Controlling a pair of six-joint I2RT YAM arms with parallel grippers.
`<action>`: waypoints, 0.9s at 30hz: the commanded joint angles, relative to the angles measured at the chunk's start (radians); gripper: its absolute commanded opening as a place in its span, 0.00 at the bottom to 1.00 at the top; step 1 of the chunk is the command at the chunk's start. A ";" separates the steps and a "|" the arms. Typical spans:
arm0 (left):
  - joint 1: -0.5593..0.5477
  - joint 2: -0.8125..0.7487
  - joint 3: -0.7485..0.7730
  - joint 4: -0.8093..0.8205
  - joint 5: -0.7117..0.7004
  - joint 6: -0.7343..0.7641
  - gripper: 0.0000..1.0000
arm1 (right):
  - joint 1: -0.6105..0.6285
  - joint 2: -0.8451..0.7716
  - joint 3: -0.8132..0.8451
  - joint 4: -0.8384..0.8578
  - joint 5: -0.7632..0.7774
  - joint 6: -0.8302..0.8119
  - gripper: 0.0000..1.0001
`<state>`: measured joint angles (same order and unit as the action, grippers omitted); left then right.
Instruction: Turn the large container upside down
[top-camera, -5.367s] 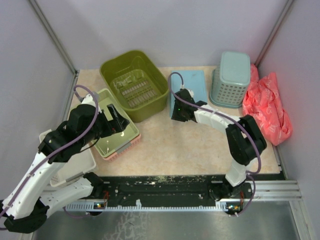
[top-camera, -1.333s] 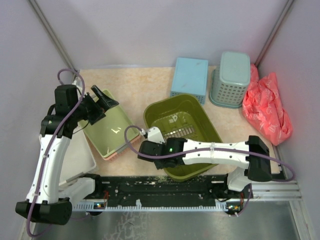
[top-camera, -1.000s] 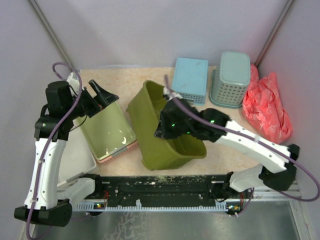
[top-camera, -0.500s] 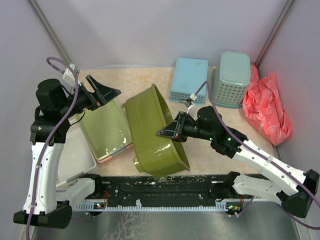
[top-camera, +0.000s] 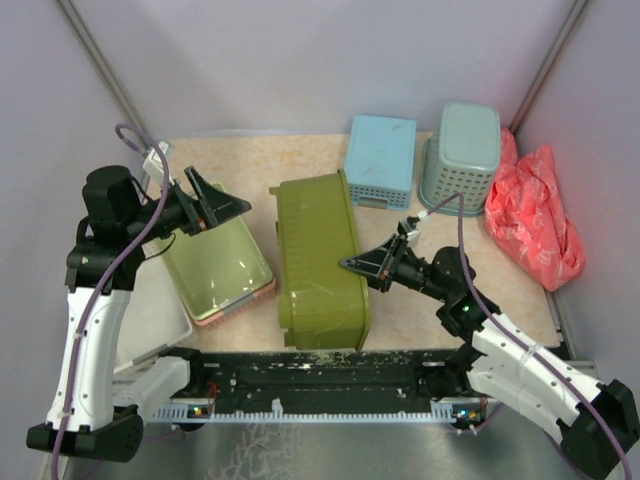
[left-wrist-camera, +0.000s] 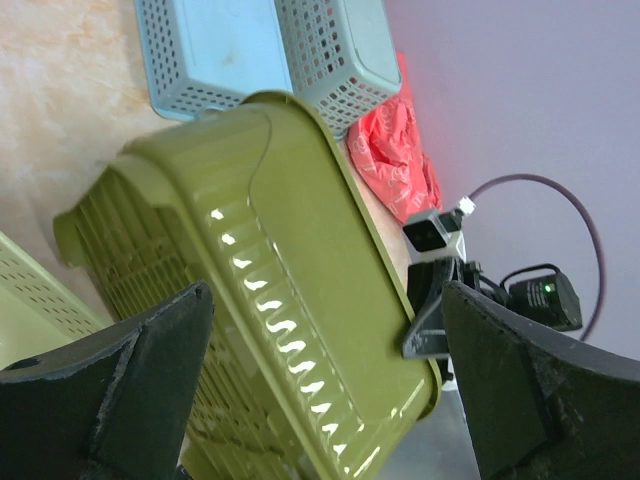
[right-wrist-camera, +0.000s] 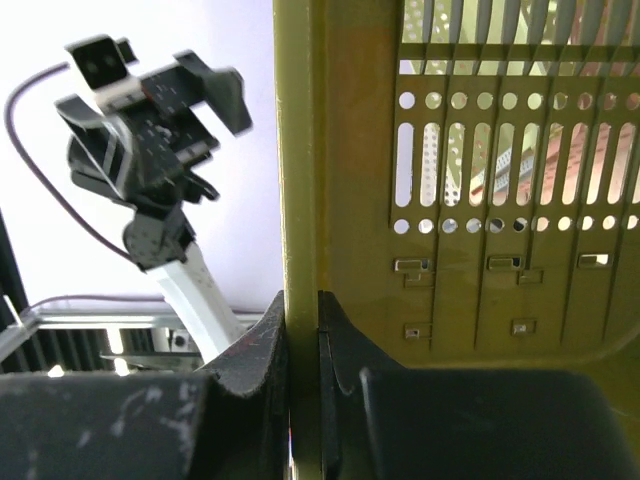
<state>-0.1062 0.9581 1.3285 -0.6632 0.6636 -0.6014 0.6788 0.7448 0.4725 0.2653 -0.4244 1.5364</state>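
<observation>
The large container (top-camera: 318, 262) lies tipped on its side near the beige bench's front edge, its rim clenched by the right end effector (top-camera: 350, 263). The left end effector (top-camera: 222, 200) hangs spread wide. Open bench (top-camera: 300, 165) lies behind.

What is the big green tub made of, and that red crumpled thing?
The tub looks like hard moulded plastic, smooth and slightly glossy: light glints off its side, and neat slots pierce its bottom. The red thing looks like thin crinkly plastic, perhaps a bag; its shiny wrinkles suggest so, but cloth is possible.
</observation>
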 joint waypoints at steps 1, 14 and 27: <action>-0.021 -0.080 -0.047 -0.087 0.121 0.044 0.99 | -0.118 -0.039 -0.056 0.198 -0.134 0.127 0.00; -0.028 -0.150 -0.180 -0.120 0.236 0.057 0.99 | -0.310 -0.099 -0.209 0.304 -0.377 0.207 0.00; -0.044 -0.114 -0.204 -0.025 0.255 0.026 0.99 | -0.445 -0.107 -0.429 0.491 -0.446 0.301 0.14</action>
<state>-0.1436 0.8440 1.1324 -0.7315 0.8959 -0.5716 0.2932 0.6338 0.1032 0.8001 -0.7765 1.8565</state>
